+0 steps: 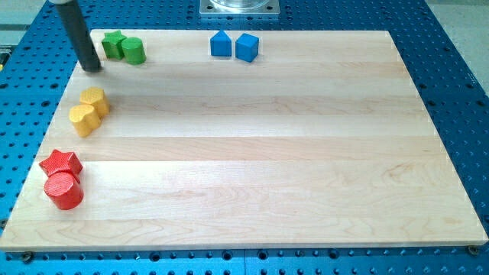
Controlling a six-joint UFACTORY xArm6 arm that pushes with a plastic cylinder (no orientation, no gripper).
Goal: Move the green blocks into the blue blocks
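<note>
A green star block (113, 44) and a green cylinder (133, 50) touch each other at the view's top left. Two blue blocks stand at the top centre: a triangular one (220, 44) and a cube (247, 47), side by side. My tip (92, 67) is just left of the green star, a small gap apart, at the board's left edge. The dark rod rises from it toward the view's top left.
Two yellow blocks (89, 111) sit together at the left, below my tip. A red star (60, 162) and a red cylinder (63, 191) sit at the lower left. The wooden board (306, 153) lies on a blue perforated base. A metal mount (239, 8) is at the top centre.
</note>
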